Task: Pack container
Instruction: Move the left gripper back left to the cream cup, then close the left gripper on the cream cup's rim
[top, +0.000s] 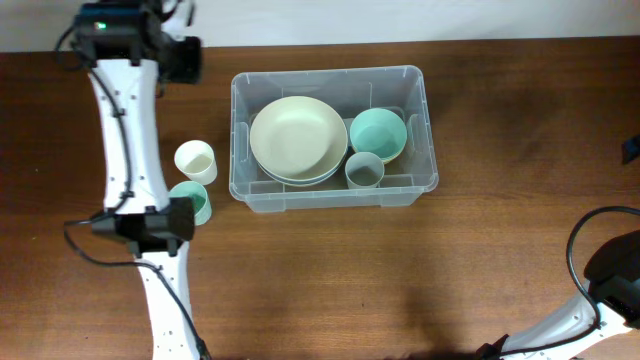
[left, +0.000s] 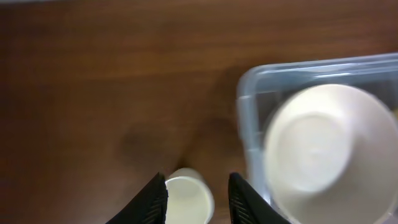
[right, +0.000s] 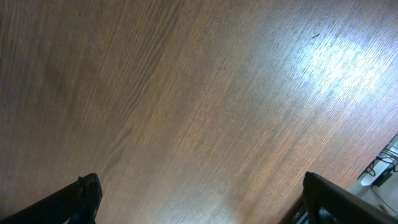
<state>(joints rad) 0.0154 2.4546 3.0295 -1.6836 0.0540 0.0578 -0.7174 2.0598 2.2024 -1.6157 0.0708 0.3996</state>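
Left pincer (left: 198, 199) hovers at the cream cup, half spread; whether pinching it I cannot tell; right pincer (right: 199, 202) gapes wide.

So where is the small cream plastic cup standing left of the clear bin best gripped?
Probably by its rim, from straight above: the small cream plastic cup stands upright, mouth open. Put one finger inside and one outside the wall facing away from the clear plastic bin, since the bin and the teal cup sit close by.
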